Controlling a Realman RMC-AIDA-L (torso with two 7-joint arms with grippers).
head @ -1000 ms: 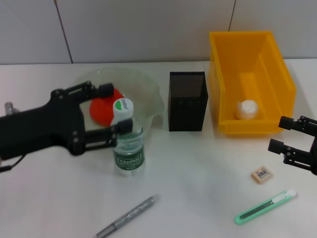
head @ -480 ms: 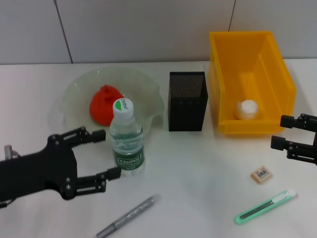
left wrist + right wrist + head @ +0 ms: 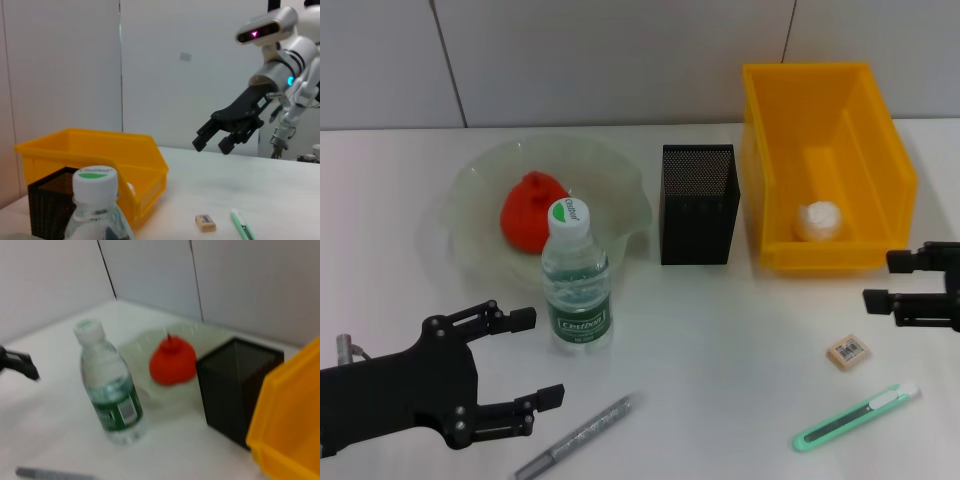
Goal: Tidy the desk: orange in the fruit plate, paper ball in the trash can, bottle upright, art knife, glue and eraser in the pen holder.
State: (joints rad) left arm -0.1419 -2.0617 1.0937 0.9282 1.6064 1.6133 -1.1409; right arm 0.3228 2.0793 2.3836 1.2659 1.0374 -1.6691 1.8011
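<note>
The bottle [image 3: 576, 280] stands upright in front of the glass fruit plate [image 3: 620, 165], which holds the orange [image 3: 530, 210]. A paper ball [image 3: 818, 220] lies in the yellow trash can [image 3: 880, 150]. The black mesh pen holder [image 3: 698, 203] stands between plate and can. At the front right lie the eraser [image 3: 847, 352] and the green art knife [image 3: 855, 418]. The silver glue stick [image 3: 575, 440] lies at the front. My left gripper [image 3: 538, 357] is open, front-left of the bottle and apart from it. Right of the eraser, my right gripper [image 3: 883, 280] hangs open and holds nothing.
The left wrist view shows the bottle cap [image 3: 95, 180], the trash can [image 3: 100, 155], the eraser [image 3: 205, 222], the knife [image 3: 242, 226] and the right gripper [image 3: 227, 135] above the table. A white wall runs behind the desk.
My left gripper has let go of the bottle's neck and drawn back toward the front left, open. The bottle stays upright. The right gripper has shifted only slightly.
</note>
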